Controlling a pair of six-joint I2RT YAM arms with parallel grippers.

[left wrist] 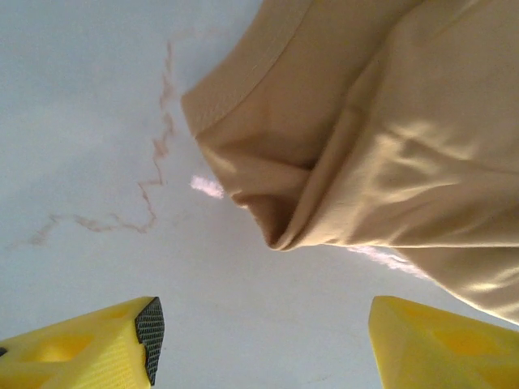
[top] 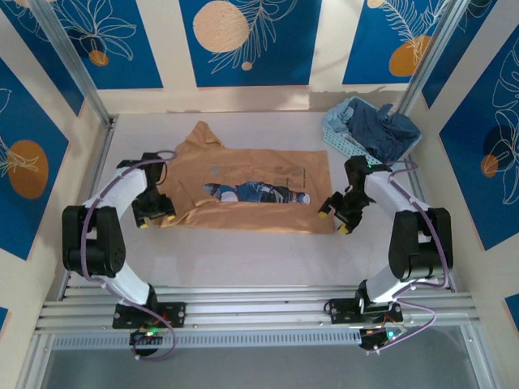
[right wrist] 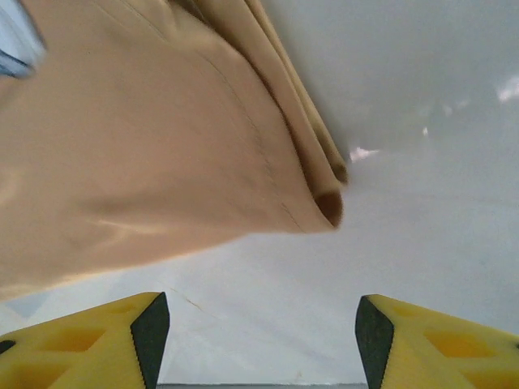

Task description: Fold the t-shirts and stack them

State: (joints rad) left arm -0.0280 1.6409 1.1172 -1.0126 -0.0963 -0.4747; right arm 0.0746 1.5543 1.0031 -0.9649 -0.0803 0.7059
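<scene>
At the left of the top view, my left tool (top: 158, 220) sits low over the pale grey worktop (top: 243, 263), just beside the left edge of the tan-orange cotton t-shirt with the blue-and-white cartoon print (top: 243, 212). In its wrist view the left tool (left wrist: 261, 340) stands well open with nothing between the yellow fingers. The rolled cloth corner (left wrist: 284, 231) lies just ahead of them.

The danger here, I think, is a finger catching that loose lip as I close in, dragging the fold open. A fresh pinch could also take only the top layer and peel it back.

The tee lies across the centre of the worktop, folded in from the near long side. The flap does not cover all the print, so a ragged strip of print shows above it, and a sleeve pokes out at upper left. That lump may leave the next fold crooked.

At the right edge my right tool (top: 333, 221) is likewise parted and empty. In its wrist view (right wrist: 261, 324) the doubled hem (right wrist: 328, 203) looks apt to slide.

At upper right, the dusty dark-blue cloth tee (top: 381, 134) is heaped in the light-blue plastic lattice basket (top: 339, 138).
</scene>
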